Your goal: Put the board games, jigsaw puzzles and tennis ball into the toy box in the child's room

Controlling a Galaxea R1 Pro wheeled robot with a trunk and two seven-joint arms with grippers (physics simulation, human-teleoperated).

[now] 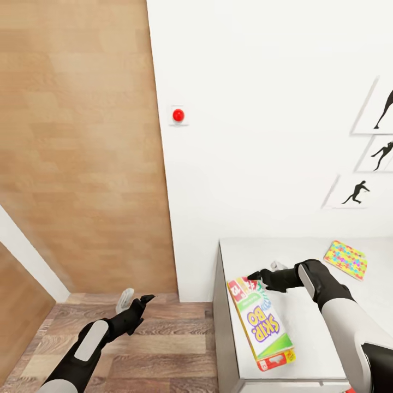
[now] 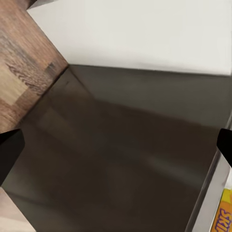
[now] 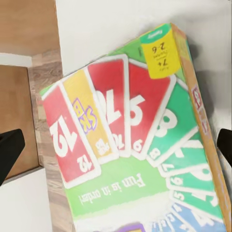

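Note:
One board game, the red-green-yellow Skip-Bo box (image 1: 261, 323), lies flat on the light grey table (image 1: 316, 327) near its left edge. My right gripper (image 1: 265, 271) hovers open just above the box's far end. The right wrist view looks down on the box's printed cards (image 3: 130, 130), with the fingertips (image 3: 8, 154) spread wide at either side. A thin multicolour jigsaw puzzle (image 1: 345, 259) lies further back on the table to the right. My left gripper (image 1: 136, 298) hangs open and empty over the wood floor, left of the table. The toy box and tennis ball are out of view.
A white wall with a red button (image 1: 178, 115) stands behind the table, with black silhouette prints (image 1: 357, 192) at the right. A wooden door panel (image 1: 82, 142) fills the left. In the left wrist view I see the table's dark side (image 2: 130, 145) and a corner of the Skip-Bo box (image 2: 223, 217).

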